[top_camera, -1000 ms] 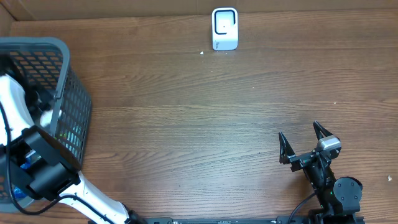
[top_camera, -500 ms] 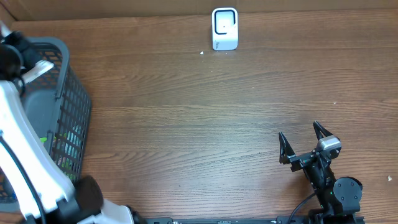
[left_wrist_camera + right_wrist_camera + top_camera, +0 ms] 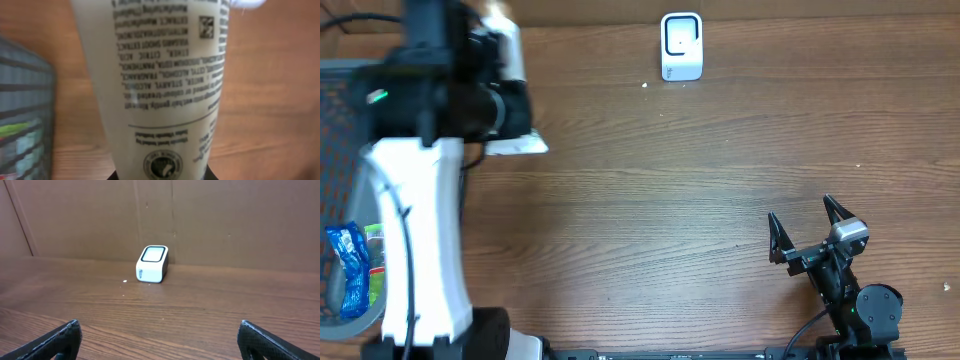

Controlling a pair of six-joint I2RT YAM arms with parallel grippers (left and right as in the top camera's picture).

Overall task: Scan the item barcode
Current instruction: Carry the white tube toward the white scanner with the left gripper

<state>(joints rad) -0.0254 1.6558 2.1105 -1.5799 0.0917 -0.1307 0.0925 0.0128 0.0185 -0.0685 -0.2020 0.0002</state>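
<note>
Left gripper [image 3: 503,112] holds a pale plastic tube with printed text [image 3: 165,90] at the upper left of the overhead frame.
Its jaws are closed on the tube, whose upside-down label fills the left wrist view. A small white barcode scanner [image 3: 681,45] stands at top centre of the wooden worktop [image 3: 650,200], well apart from the tube. The right gripper [image 3: 802,228], lower right, is wide open and empty. A grey mesh basket [image 3: 342,68] sits at the left edge.
</note>
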